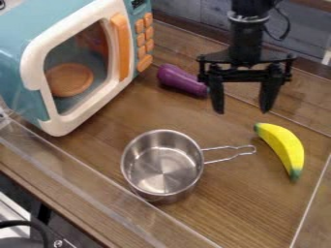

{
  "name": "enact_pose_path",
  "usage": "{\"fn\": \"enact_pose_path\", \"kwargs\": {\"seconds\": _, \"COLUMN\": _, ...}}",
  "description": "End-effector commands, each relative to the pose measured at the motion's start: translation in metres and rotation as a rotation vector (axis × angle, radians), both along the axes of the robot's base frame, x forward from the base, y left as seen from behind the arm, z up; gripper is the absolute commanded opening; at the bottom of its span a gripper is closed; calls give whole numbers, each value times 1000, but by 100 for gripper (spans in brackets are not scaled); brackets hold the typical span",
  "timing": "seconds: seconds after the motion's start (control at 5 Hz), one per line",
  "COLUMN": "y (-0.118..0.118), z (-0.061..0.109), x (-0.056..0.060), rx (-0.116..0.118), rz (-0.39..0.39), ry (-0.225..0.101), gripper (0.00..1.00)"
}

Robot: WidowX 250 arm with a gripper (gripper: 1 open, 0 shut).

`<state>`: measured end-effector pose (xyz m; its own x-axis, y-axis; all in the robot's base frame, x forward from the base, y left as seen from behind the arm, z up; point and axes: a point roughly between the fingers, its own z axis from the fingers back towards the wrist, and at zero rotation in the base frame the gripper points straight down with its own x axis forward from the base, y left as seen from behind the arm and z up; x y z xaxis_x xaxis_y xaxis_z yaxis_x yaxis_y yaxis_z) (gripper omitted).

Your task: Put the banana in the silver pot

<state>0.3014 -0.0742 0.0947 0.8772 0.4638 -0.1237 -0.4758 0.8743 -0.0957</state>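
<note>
The yellow banana (282, 147) with a green tip lies flat on the wooden table at the right. To its left stands the silver pot (162, 166), empty, its wire handle pointing right toward the banana. My gripper (245, 100) hangs pointing down above and behind the banana, a little to its left. Its two black fingers are spread wide with nothing between them. It touches neither the banana nor the pot.
A teal and white toy microwave (72, 60) with an orange plate inside fills the back left. A purple eggplant toy (180, 79) lies just left of the gripper. A clear barrier edge (77, 160) runs along the front left.
</note>
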Motion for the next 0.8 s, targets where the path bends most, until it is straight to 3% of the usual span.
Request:
{"fn": "enact_pose_path", "kwargs": {"seconds": 0.0, "y": -14, "z": 15, "x": 15, "rx": -20, "rz": 69, "ry": -53, "gripper": 100}}
{"fn": "enact_pose_path", "kwargs": {"seconds": 0.4, "y": 1, "z": 0, "x": 21, "rx": -36, "rz": 61, "ry": -65, "gripper": 100}}
{"fn": "enact_pose_path", "kwargs": {"seconds": 0.6, "y": -6, "z": -7, "x": 23, "rx": -44, "rz": 73, "ry": -72, "gripper": 100}}
